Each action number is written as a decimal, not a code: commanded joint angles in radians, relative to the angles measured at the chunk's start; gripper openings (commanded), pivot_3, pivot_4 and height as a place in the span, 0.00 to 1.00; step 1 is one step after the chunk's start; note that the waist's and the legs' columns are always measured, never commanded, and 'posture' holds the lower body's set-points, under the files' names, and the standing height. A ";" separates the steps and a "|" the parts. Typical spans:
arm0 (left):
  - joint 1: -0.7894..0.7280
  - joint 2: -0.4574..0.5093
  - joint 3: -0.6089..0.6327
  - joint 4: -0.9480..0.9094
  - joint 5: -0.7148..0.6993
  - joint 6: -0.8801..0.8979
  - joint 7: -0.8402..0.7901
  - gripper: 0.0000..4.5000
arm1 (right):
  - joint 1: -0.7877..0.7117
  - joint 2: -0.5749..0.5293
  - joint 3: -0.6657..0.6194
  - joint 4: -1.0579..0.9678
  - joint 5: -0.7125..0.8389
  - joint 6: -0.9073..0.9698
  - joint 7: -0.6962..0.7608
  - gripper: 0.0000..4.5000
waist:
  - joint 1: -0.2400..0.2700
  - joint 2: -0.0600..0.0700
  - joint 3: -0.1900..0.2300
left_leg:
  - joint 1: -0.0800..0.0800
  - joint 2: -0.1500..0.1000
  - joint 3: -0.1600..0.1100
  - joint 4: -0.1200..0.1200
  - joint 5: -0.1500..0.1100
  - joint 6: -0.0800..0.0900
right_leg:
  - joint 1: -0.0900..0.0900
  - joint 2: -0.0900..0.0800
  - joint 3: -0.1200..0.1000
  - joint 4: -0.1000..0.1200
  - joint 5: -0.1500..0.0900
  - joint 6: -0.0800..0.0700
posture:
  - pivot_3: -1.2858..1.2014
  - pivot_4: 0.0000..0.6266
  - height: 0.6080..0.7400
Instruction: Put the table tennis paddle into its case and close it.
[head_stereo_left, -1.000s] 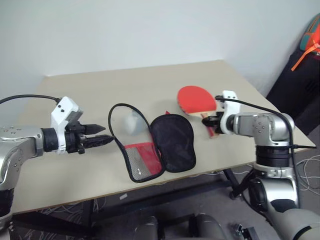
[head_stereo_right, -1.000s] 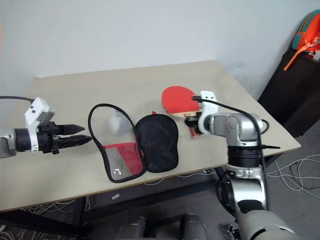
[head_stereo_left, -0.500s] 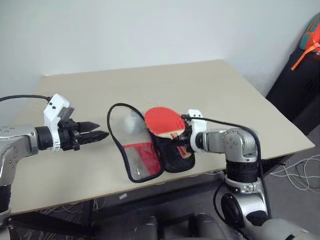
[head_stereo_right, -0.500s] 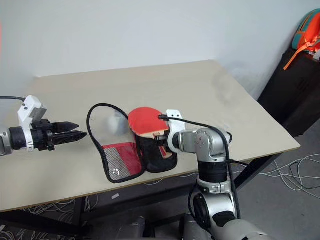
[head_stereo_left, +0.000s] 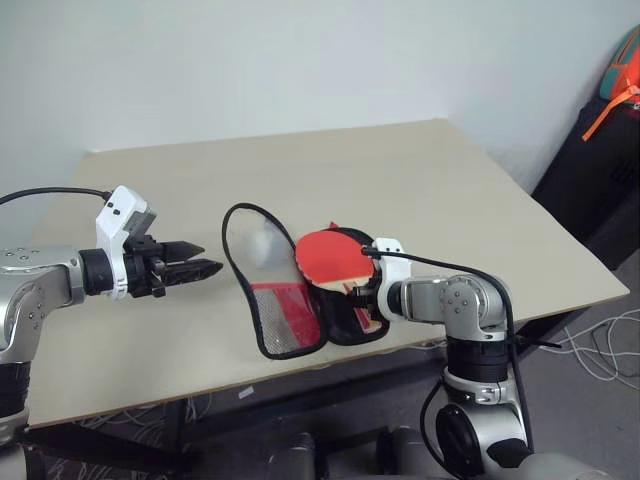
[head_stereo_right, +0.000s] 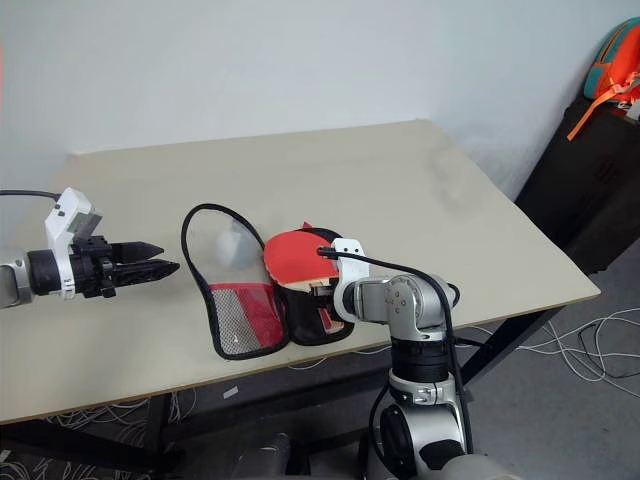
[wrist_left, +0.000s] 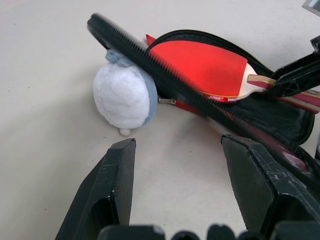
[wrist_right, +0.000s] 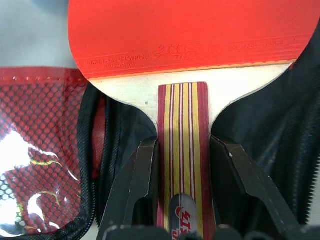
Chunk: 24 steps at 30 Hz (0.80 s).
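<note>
The case (head_stereo_left: 284, 316) lies open near the table's front edge, its red mesh half to the left and its black half (wrist_right: 260, 125) to the right, with the zipper rim (wrist_left: 165, 75) arching up. The table tennis paddle (head_stereo_left: 326, 257) rests with its red face over the black half, handle (wrist_right: 183, 150) pointing toward me. My right gripper (wrist_right: 185, 147) is shut on that handle, one finger on each side. My left gripper (head_stereo_left: 208, 258) hovers left of the case, open, with nothing between its fingers (wrist_left: 117, 175).
A small whitish-grey wad (wrist_left: 122, 97) sits on the table (head_stereo_left: 420, 180) just behind the case, inside the raised zipper loop. A dark cabinet (head_stereo_left: 600, 170) with an orange and teal item (head_stereo_left: 622, 75) stands off the table's right side. Cables lie on the floor.
My right gripper has carried the paddle left and down, from beside the case's right edge onto its black half. The left gripper has stayed where it was.
</note>
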 joint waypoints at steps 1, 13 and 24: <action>-0.034 0.003 -0.003 0.012 0.010 -0.029 -0.007 0.64 | -0.021 -0.017 -0.042 -0.056 -0.003 0.007 -0.038 0.26 | 0.000 0.000 0.000 | 0.000 0.000 0.000 0.000 0.000 0.000 | 0.000 0.000 0.000 0.000 0.000 0.000 | 0.52 0.00 0.88; -0.053 0.002 -0.042 0.047 0.031 -0.062 -0.025 0.64 | 0.006 -0.014 -0.085 -0.062 -0.028 0.007 -0.090 0.26 | 0.000 0.000 0.000 | 0.000 0.000 -0.001 0.000 0.000 0.000 | 0.000 0.000 0.000 0.000 0.000 0.000 | 0.52 0.00 0.88; -0.053 -0.009 -0.054 0.042 0.034 -0.066 -0.026 0.64 | -0.051 0.012 -0.113 -0.060 -0.072 -0.012 -0.096 0.26 | 0.000 0.000 0.000 | 0.000 0.000 -0.001 0.000 0.000 0.000 | 0.001 0.000 0.000 0.000 0.000 0.000 | 0.52 0.00 0.88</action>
